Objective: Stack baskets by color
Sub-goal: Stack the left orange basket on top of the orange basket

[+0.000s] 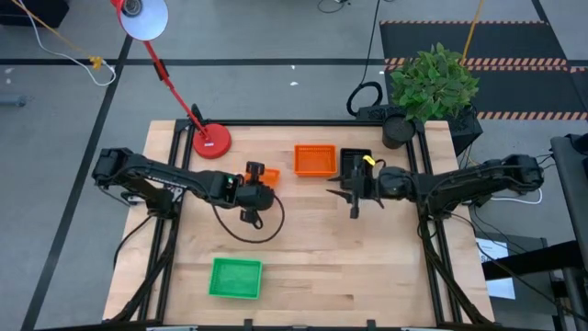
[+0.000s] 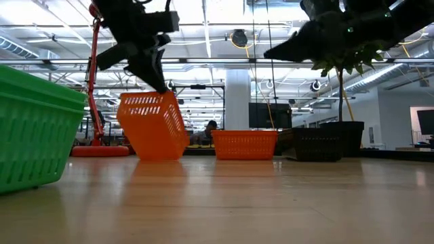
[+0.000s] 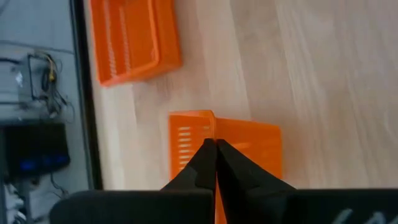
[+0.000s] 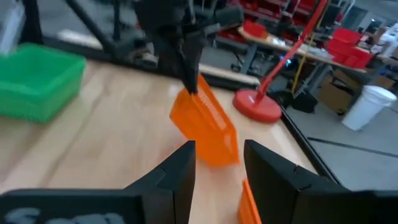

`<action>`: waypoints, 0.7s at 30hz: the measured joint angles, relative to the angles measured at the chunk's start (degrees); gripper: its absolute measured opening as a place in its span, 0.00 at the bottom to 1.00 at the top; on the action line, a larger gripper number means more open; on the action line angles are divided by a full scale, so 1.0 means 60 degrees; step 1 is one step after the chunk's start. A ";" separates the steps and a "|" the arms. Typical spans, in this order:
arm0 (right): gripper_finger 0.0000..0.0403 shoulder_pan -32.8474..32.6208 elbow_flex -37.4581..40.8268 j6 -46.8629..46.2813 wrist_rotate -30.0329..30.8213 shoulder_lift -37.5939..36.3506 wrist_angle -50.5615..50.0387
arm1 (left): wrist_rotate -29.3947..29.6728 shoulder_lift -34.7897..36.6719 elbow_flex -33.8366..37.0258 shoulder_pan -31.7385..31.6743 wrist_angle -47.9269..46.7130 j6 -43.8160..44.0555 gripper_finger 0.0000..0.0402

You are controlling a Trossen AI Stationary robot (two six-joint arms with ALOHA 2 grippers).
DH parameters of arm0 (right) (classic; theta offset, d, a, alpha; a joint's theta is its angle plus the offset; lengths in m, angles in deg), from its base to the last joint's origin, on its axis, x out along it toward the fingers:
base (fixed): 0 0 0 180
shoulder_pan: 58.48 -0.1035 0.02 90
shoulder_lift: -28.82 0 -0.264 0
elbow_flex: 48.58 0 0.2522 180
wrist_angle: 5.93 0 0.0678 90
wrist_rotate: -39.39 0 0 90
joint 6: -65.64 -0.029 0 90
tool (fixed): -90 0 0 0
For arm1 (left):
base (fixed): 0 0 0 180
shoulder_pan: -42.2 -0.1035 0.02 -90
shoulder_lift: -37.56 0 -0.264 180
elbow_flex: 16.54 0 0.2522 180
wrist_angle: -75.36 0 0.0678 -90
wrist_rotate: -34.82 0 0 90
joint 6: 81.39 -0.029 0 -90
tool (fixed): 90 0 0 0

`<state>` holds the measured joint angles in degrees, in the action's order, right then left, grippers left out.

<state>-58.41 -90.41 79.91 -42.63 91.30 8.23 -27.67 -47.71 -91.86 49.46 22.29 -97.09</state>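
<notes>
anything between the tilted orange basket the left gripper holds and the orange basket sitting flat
Nothing: bare wood separates the tilted orange basket from the flat orange basket in the low view; the high view agrees.

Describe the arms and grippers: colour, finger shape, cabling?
Both arms are black, jointed links. The left gripper has tapered, wedge-like dark fingers; a black cable loops off it. The right gripper has tapered, wedge-like dark fingers, with a yellow tag near its wrist.

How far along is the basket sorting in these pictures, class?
Done, apparently: the green baskets and black baskets each sit in one spot, though I cannot count them. In hand: the left pincer is shut on a tilted orange basket. Left: setting it on the orange basket beside the black ones. The right pincer hangs open.
</notes>
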 joint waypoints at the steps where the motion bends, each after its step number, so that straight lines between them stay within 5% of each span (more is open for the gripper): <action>1: 0.32 0.0079 0.0000 -0.0142 -0.0140 0.0000 0.0198 | -0.0005 0.0000 -0.0096 0.0029 0.0000 -0.0156 0.01; 15: 0.32 0.0311 0.0000 -0.2142 -0.0154 0.0000 0.1092 | -0.0401 0.0000 -0.1817 0.0378 0.0111 -0.2855 0.00; 21: 0.32 0.0303 -0.0120 -0.2589 -0.1720 0.0117 0.0954 | -0.1132 0.0000 -0.1955 0.0513 0.0809 -0.3702 0.00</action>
<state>-56.59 -91.13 64.37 -52.95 92.00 13.96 -34.47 -47.71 -103.59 52.53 27.14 -119.31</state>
